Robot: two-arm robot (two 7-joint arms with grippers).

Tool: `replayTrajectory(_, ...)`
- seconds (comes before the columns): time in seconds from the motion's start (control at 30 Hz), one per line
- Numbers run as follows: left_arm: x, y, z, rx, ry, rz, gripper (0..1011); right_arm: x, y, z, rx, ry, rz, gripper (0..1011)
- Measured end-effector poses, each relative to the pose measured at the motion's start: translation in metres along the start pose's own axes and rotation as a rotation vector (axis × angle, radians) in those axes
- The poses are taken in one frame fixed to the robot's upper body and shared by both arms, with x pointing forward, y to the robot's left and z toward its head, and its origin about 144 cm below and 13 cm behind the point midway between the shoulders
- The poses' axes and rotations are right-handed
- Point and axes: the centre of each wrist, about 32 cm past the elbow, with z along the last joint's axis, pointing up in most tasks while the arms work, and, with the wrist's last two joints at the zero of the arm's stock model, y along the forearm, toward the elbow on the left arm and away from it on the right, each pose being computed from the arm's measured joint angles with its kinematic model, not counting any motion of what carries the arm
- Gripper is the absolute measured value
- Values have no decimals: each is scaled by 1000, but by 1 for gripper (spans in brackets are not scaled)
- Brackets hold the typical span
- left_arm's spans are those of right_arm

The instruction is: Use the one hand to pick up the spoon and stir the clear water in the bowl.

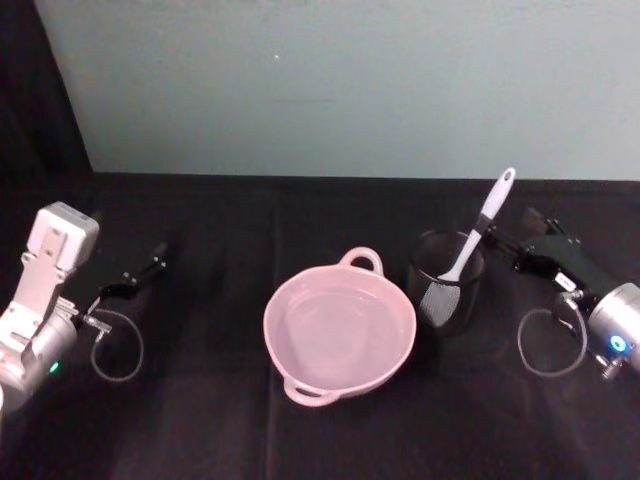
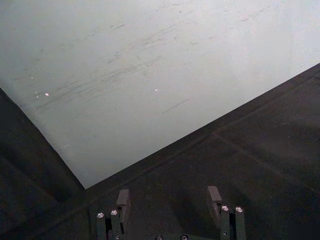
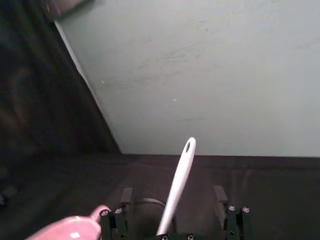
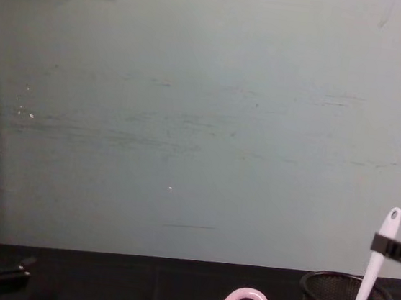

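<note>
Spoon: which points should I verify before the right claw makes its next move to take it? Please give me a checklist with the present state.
1. Spoon stands in the mesh cup, handle leaning up and free: ok.
2. Right claw is open, with the handle between its fingers in the right wrist view: ok.
3. Handle is gripped: not ok, the jaws are not yet shut.
4. Bowl sits upright beside the cup, apart from it: ok.
5. Water in the bowl: cannot tell.
6. Left claw is open, parked far left of the bowl: ok.
</note>
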Motion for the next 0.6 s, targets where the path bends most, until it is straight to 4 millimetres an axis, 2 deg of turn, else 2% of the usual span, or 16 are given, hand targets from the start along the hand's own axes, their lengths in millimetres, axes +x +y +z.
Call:
replayTrajectory(0.33,0,0,0,0,0,0,1005,31,17,2,-15,282,97,1003)
replayTrajectory(0.6,0,0,0,0,0,0,1005,42,22,6,-29,398,162,1003)
